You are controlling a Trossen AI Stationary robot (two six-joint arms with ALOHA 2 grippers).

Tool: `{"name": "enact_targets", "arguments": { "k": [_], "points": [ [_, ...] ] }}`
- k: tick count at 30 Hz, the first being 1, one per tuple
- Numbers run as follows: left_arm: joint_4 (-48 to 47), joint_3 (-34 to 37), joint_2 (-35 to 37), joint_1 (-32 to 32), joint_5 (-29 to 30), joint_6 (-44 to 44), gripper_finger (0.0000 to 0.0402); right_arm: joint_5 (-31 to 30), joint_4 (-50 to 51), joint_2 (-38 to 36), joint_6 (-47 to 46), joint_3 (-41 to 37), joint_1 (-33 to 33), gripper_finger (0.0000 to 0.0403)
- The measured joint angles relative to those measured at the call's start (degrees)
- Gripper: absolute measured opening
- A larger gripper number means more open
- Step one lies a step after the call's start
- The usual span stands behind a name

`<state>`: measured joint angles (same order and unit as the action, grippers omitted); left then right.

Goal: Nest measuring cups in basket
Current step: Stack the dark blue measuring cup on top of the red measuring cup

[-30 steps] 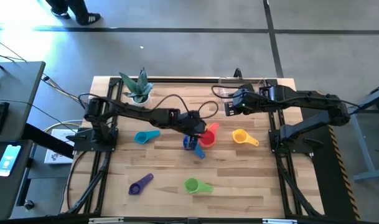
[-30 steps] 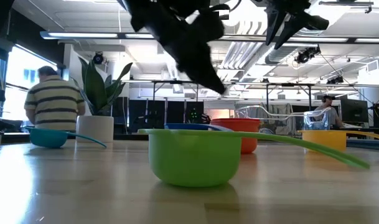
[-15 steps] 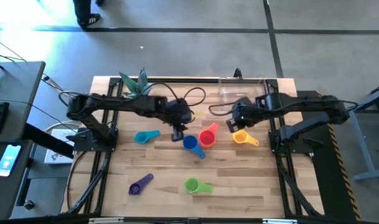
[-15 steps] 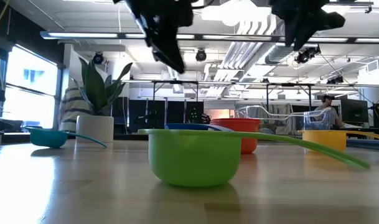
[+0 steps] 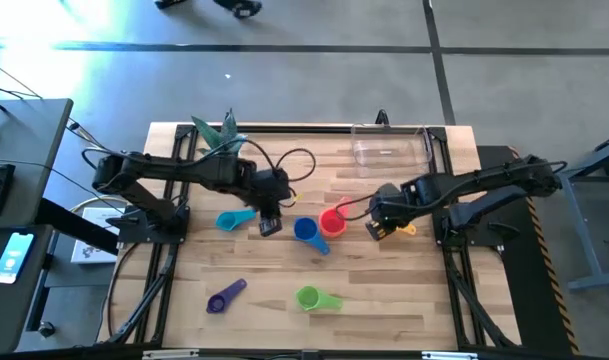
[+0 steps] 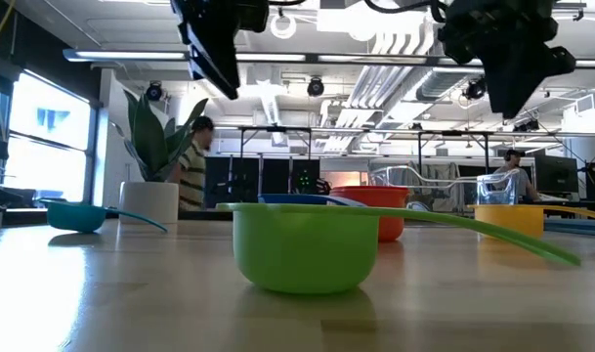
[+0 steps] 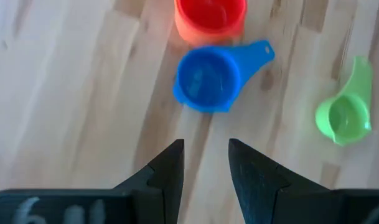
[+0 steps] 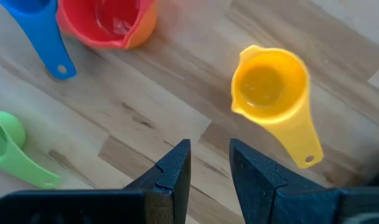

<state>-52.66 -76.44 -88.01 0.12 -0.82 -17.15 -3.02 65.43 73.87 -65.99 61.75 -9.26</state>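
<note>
My left gripper (image 5: 269,225) (image 7: 205,162) hangs open above bare table, between the teal cup (image 5: 234,218) and the blue cup (image 7: 205,81). The blue cup stands on its base beside a red cup (image 5: 332,221) that seems to sit in an orange one. My right gripper (image 5: 376,228) (image 8: 209,165) hangs open over bare wood, just beside the yellow cup (image 8: 270,84). A green cup (image 5: 314,298) and a purple cup (image 5: 224,297) lie nearer the front edge. The clear basket (image 5: 389,147) stands at the far right.
A white plant pot (image 5: 222,150) stands at the far left of the table. Both arms' bases and frames run along the left and right sides. Bare wood lies between the basket and the cups. In the low view, people are in the room behind the table.
My left gripper has risen and drawn back toward the table's left edge, rolling as it went; the blue cup it hung over now shows uncovered on the table. My right gripper has come from beside the basket toward the near edge and down, stopping beside the yellow cup.
</note>
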Motion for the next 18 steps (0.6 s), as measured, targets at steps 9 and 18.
{"name": "enact_targets", "arguments": {
  "k": [9, 18],
  "points": [
    [-0.45, 3.86, -0.04, -6.24, 0.29, -9.91, 0.0117, -0.25, -2.03, 0.0, -0.97, -4.08, -4.43, 0.0102],
    [0.3, 5.31, -0.04, -11.8, 6.45, -21.45, 0.0117, -1.61, -3.4, 0.0, 0.48, -5.51, -7.56, 0.0102]
  ]
}}
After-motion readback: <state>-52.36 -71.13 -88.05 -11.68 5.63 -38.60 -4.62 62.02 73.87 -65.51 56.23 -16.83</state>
